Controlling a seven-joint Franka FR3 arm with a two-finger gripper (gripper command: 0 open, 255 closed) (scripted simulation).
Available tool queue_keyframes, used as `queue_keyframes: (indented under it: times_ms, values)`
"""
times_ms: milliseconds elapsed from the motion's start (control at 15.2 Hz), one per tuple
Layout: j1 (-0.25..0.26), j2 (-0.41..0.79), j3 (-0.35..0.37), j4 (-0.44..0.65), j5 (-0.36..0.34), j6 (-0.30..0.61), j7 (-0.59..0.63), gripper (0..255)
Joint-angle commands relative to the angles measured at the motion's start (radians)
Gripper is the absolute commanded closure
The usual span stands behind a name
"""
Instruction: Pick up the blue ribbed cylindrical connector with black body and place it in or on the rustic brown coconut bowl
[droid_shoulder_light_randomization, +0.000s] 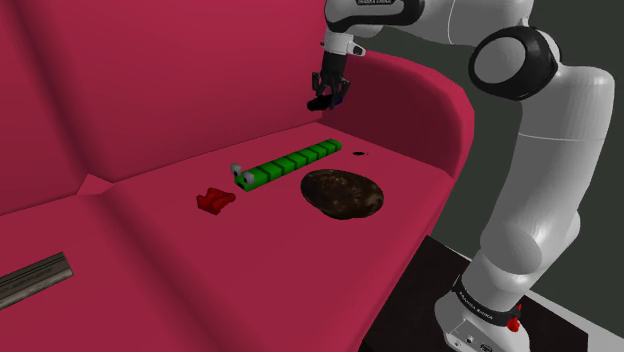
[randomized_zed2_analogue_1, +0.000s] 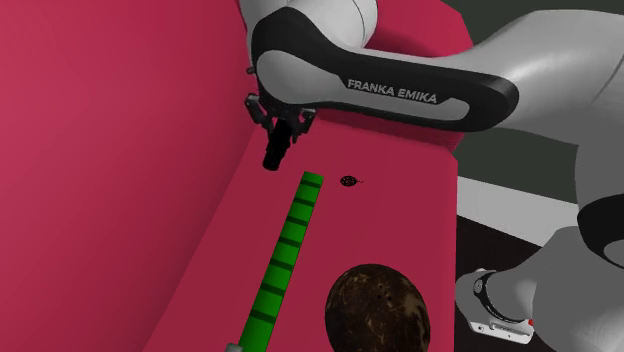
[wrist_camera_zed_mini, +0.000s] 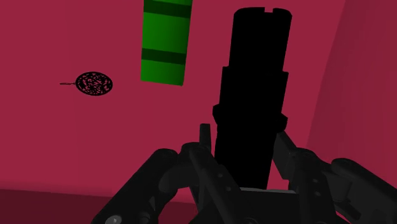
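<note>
A deep crimson sofa (droid_shoulder_light_randomization: 130, 290) took up nearly everything there was to see. Its broad seat (droid_shoulder_light_randomization: 260, 250) was smooth and plain, with a crease (droid_shoulder_light_randomization: 95, 185) where two cushions met near the shoulder view's left. The backrest (droid_shoulder_light_randomization: 150, 70) rose steeply behind, and a rounded armrest (droid_shoulder_light_randomization: 430, 100) closed the seat off at the shoulder view's right. Beyond the armrest stood a flat, dark grey-green wall (droid_shoulder_light_randomization: 605, 170). The light was even and soft — only faint shading lay in the sofa's folds.

place: home, living room | evidence: crimson upholstered sofa (droid_shoulder_light_randomization: 250, 280) | parts: tall backrest (droid_shoulder_light_randomization: 180, 80), rounded armrest (droid_shoulder_light_randomization: 435, 110)
</note>
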Motion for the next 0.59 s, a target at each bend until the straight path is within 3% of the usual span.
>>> queue_keyframes:
  times_ms: [0, 528]
  values:
    - [0.001, 0.007, 0.0, 0.03, -0.001, -0.023, 0.002, 255]
    - [0.044, -0.293, 0.041, -0.362, 0.03, 0.076, 0.082, 255]
